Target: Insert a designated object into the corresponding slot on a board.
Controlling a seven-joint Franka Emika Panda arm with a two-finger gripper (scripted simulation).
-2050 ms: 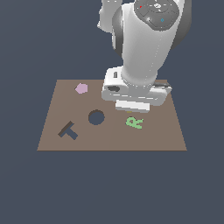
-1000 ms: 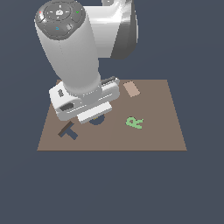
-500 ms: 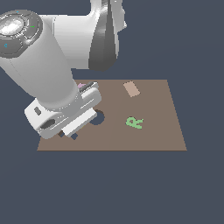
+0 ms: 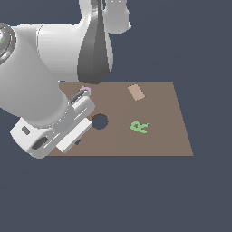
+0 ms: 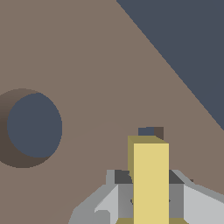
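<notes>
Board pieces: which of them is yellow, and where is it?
The T block, held between the fingers over the board. The R is green, the rectangular block tan; both lie loose.

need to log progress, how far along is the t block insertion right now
Done: the yellow T block is picked up, clamped in the claw, and carried over the board to a spot near the round hole. In hand: lining it up, with a dark bit of the T slot showing just past the block. Left: lowering it in and releasing.
</notes>
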